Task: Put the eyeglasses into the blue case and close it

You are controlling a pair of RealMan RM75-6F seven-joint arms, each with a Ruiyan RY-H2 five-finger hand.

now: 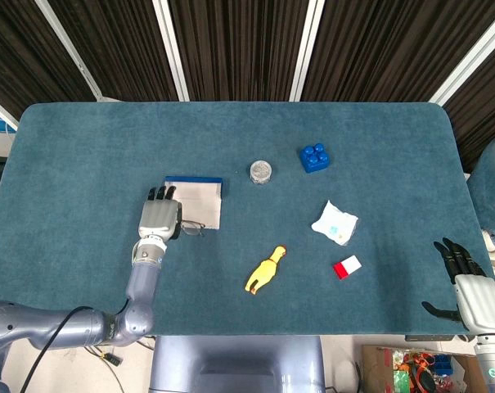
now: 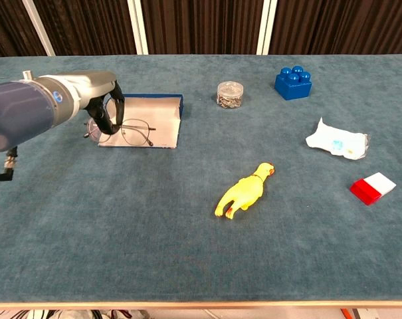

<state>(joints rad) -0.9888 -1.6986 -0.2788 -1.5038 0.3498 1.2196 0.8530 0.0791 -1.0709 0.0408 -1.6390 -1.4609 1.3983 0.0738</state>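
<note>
Your left hand (image 2: 102, 113) grips the eyeglasses (image 2: 129, 131) by the bridge, above the open blue case (image 2: 162, 126). Centre them over the tray, lower flat, then release

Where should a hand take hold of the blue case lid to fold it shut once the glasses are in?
Probably the blue case by its raised blue far wall, coming from behind and above. That edge stands up from the flat white inside, so fingers can hook it. The left hand holds the eyeglasses over the case's left part, so the right end is freer.
</note>
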